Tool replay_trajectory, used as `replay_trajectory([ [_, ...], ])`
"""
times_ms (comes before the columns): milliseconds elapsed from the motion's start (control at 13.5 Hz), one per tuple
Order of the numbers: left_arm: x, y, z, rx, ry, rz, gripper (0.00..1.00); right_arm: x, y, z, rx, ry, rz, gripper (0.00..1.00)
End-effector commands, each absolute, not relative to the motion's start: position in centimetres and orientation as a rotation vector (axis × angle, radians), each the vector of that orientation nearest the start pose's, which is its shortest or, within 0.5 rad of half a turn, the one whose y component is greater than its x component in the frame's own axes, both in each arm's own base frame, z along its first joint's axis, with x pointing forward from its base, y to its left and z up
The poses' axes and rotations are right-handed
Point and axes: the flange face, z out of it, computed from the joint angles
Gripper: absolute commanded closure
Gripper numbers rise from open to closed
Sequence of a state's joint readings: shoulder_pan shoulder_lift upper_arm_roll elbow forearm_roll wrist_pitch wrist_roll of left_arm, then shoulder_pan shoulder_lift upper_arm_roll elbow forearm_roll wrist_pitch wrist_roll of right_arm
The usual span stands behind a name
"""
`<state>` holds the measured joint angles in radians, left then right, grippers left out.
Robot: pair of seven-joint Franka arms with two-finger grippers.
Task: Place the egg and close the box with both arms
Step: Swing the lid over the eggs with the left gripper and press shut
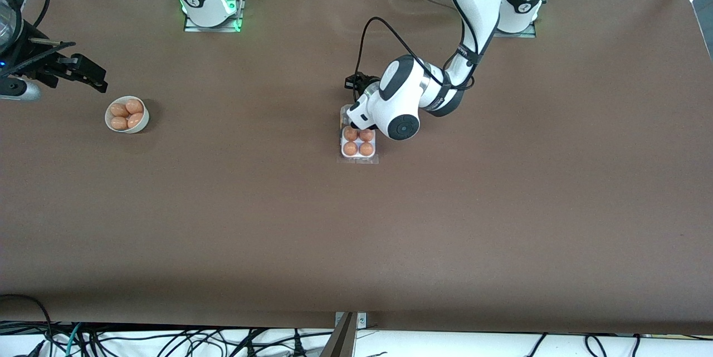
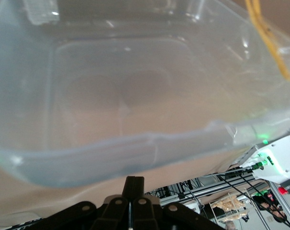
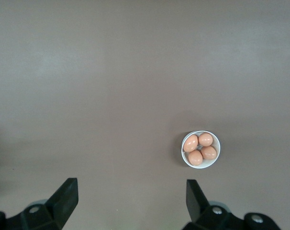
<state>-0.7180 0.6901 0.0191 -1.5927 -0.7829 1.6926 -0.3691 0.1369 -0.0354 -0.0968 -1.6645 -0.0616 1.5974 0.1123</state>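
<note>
The box (image 1: 359, 144) sits mid-table, a white tray with a tan-orange egg (image 1: 350, 148) in every cell. Its transparent lid (image 2: 135, 86) is raised at the tray's edge farther from the front camera and fills the left wrist view. My left gripper (image 2: 135, 182) is shut, fingertips together, right against the lid. In the front view the left arm's wrist (image 1: 390, 106) hides it. My right gripper (image 1: 83, 73) is open and empty, waiting up in the air near the bowl. Its fingers (image 3: 66, 194) show spread wide in the right wrist view.
A round white bowl (image 1: 142, 121) with several more eggs stands toward the right arm's end of the table; it also shows in the right wrist view (image 3: 217, 143). The brown table (image 1: 501, 206) lies bare around the box.
</note>
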Motion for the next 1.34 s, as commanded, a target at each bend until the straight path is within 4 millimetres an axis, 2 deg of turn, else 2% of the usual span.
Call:
replay_trajectory([
  [0, 45.2, -46.6, 22.1, -3.143, -0.031, 1.358, 1.0, 54.3, 1.2, 60.7, -3.186, 0.1, 0.047, 0.0],
  [669, 47.3, -46.5, 23.0, -3.202, -0.146, 1.256, 1.0, 54.3, 1.2, 60.7, -3.186, 0.098, 0.047, 0.0],
  [817, 48.7, -46.3, 24.2, -3.236, -0.158, 1.208, 1.0, 54.2, 1.2, 60.7, -3.186, 0.1, 0.052, 0.0],
  [1263, 49.4, -45.4, 24.0, -3.213, -0.153, 1.142, 1.0, 54.1, 1.1, 60.6, -3.186, 0.115, 0.069, 0.0],
])
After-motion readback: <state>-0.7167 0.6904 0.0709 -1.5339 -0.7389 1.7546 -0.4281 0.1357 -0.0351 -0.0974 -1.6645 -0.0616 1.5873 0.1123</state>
